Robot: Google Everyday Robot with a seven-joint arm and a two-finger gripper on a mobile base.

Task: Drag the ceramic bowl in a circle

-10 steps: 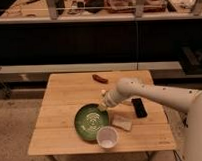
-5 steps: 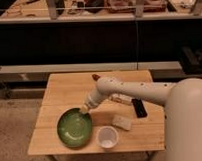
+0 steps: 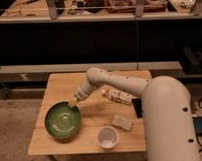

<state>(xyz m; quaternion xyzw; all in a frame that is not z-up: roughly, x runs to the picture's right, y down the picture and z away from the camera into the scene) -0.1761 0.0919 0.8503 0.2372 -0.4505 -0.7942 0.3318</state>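
The ceramic bowl is a wide, shallow, glossy green dish with a darker rim, lying at the front left of the wooden table. My white arm reaches across the table from the right. At its tip my gripper is shut and grips the bowl's far right rim.
A small white cup stands near the front edge, right of the bowl. A tan sponge-like block lies beside it, a packaged snack bar behind it, a black object by my arm. The table's left edge runs close to the bowl.
The bowl has slid leftward and slightly back across the table, and my arm has stretched further left with it. The cup and other items stayed put.
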